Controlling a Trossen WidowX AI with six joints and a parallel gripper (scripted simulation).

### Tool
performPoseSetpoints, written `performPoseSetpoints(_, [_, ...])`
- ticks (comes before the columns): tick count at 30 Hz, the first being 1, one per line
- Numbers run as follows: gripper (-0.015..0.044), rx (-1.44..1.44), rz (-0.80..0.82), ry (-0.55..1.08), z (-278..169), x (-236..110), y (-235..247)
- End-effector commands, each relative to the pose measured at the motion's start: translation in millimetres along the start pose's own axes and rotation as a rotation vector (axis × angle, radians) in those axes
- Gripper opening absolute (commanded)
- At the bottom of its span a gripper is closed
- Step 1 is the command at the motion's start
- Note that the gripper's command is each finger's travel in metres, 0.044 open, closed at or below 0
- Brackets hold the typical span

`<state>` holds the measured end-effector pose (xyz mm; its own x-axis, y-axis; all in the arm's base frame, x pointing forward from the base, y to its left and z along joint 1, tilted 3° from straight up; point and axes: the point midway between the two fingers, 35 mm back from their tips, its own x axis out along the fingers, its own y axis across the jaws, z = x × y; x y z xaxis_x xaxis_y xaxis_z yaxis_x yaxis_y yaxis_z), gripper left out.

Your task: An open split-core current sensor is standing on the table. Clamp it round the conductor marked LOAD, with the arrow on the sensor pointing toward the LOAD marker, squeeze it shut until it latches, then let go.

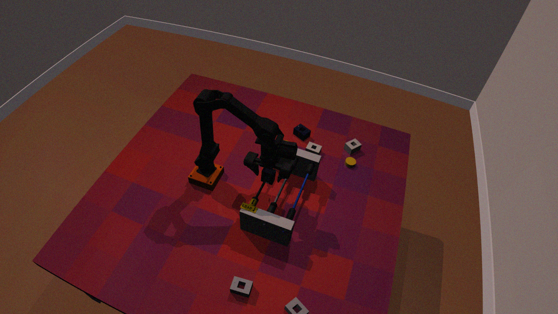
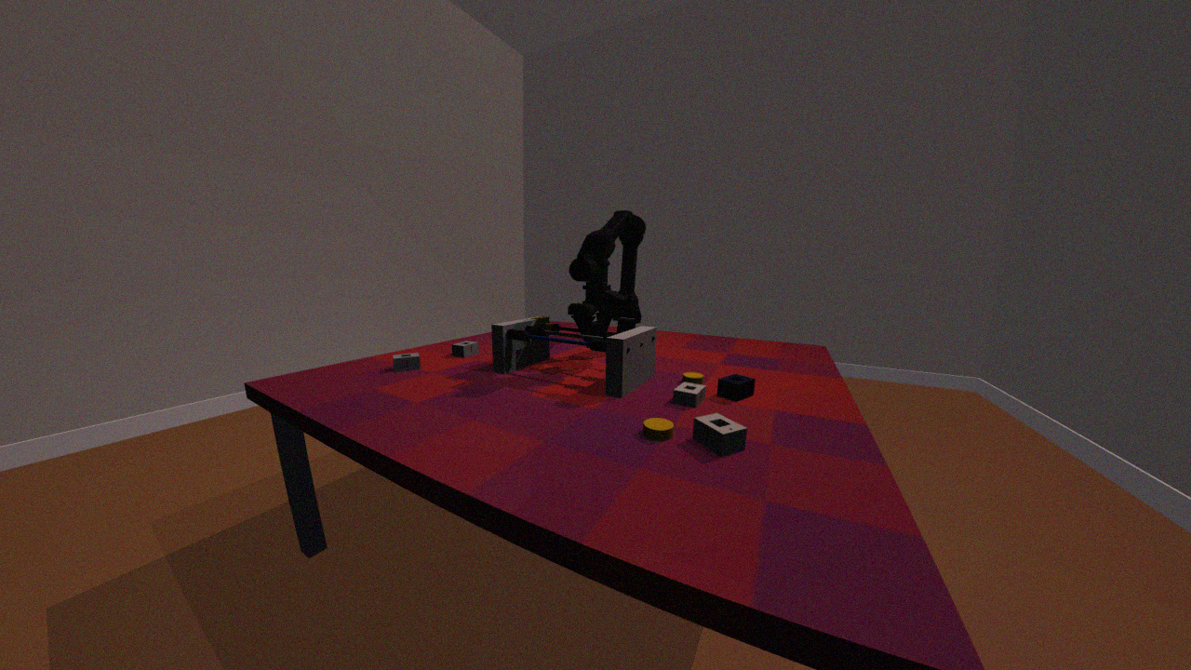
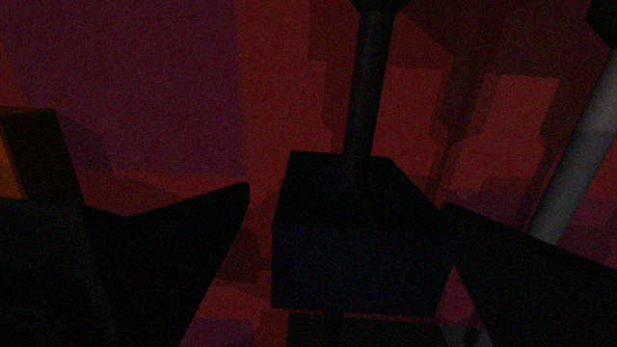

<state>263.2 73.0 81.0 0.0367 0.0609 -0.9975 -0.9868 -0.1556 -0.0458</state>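
Top view: gripper [image 1: 269, 173] spread wide over the black conductor [image 1: 259, 192] running to the yellow LOAD marker [image 1: 248, 206]; sensor mostly hidden under the wrist. Exterior view: only far-off conductors between two grey end blocks [image 2: 630, 358]. Wrist view: dark sensor [image 3: 354, 231] clamped round that conductor, fingers clear of both sides, arrow direction impossible to tell.

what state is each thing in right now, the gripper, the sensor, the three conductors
gripper: open, fingers spread clear on both sides of the sensor, holding nothing
split-core sensor: sits round the dark conductor, closed as far as the wrist view shows; latch and arrow not visible
LOAD conductor: strung between the two end blocks, yellow tag at its near end
grey conductor: bare
blue conductor: bare
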Motion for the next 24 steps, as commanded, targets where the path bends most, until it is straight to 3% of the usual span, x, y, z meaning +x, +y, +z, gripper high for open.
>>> performPoseSetpoints(1, [0.0440,0.000,0.000,0.000,0.1,-1.9,-0.5])
performPoseSetpoints(11, [0.0440,0.000,0.037,-0.001,1.2,-98.3,-4.5])
performPoseSetpoints(24, [0.0440,0.000,0.038,-0.001,1.2,-100.1,-4.3])
